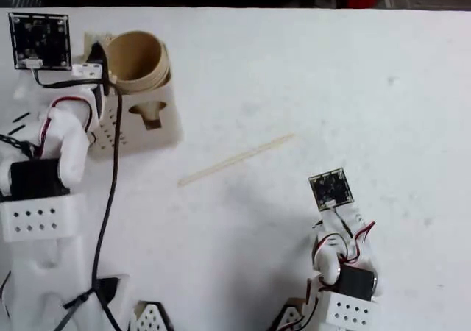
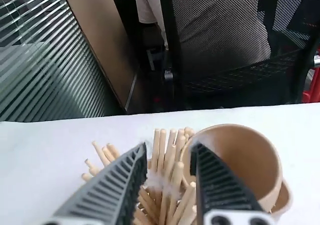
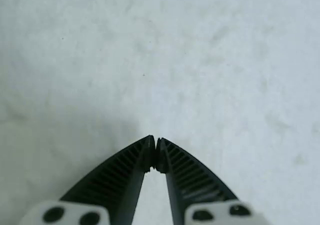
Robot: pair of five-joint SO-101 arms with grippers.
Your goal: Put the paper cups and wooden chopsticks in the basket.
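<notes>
A cream basket stands at the table's far left with stacked brown paper cups in it. In the left wrist view the cups sit beside a bundle of wooden chopsticks standing on end. My left gripper hangs open just above that bundle, with nothing between its fingers. One loose wooden chopstick lies slanted on the table's middle. My right gripper is shut and empty over bare table, near the front right, well short of the loose chopstick.
The left arm and its black cable crowd the basket's near side. The right arm sits at the front edge. The white table stretches open to the right. A black mesh chair stands beyond the far edge.
</notes>
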